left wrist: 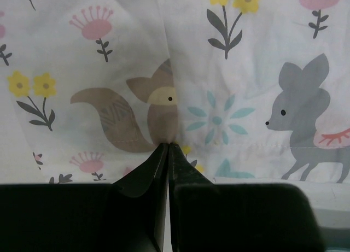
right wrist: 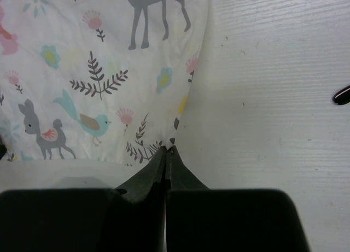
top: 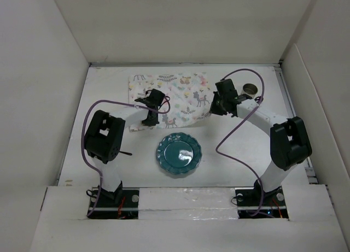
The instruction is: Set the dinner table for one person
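We have the animal-and-leaf patterned cloth placemat (top: 183,88) pinched at its near edge by both arms. The left gripper (left wrist: 168,147) is clenched on the cloth just under a printed fox, with a crease running straight away from its tips. The right gripper (right wrist: 165,151) is closed on the very corner of the hem, bare tabletop just to its outer side. The large matte white tabletop (top: 109,88) lies under and all round both grippers, and most of the cloth rests on it beyond their tips.

We judge the step to be spreading and placing the placemat. To do it well:

- Move both grippers together at one height, so the cloth comes along square and does not twist.
- Draw them slightly apart to take out the crease ahead of the left gripper.
- Mind the right gripper's hold, which is thin at the corner and may slip under a hard tug.
- Watch the round teal scalloped plate (top: 179,154) nearer to us than the grippers and between them, and the small round grey cup (top: 250,89) just beyond the right gripper's outer side. The cloth should foul neither.
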Robot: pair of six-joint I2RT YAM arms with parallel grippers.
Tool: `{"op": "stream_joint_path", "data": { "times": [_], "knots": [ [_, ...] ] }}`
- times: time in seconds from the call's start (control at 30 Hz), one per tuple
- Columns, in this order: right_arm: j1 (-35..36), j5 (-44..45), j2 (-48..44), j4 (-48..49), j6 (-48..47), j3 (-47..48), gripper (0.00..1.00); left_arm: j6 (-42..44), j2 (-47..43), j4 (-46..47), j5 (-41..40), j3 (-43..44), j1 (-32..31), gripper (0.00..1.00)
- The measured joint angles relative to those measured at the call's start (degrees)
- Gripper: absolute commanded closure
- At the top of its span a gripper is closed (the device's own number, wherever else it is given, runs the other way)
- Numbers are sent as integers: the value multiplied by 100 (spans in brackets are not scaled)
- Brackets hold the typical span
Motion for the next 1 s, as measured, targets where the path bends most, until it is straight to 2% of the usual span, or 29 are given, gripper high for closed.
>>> {"op": "stream_joint_path", "data": {
  "times": [0.33,0.43,0.57,0.73,0.9,1.0],
  "knots": [
    [-83,-28,-105,-2,0,0,100,-17,-122,-7,-85,-28,55,100],
    [-85,-46,-247,-4,-2,2,100,-22,-588,-142,72,42,374,100],
    [-105,-61,-498,-105,-15,70,100,-83,-1296,-282,435,645,938,100],
    [-125,-57,-1141,-374,-39,448,100,-334,-2144,-195,1300,1582,1893,100],
    [-136,-2,-2039,-699,-68,1274,100,-780,-2752,-35,2142,2258,3080,100],
    [-225,4,-2461,-861,-92,1867,100,-1069,-2988,57,2352,2483,3473,100]
  ]
}}
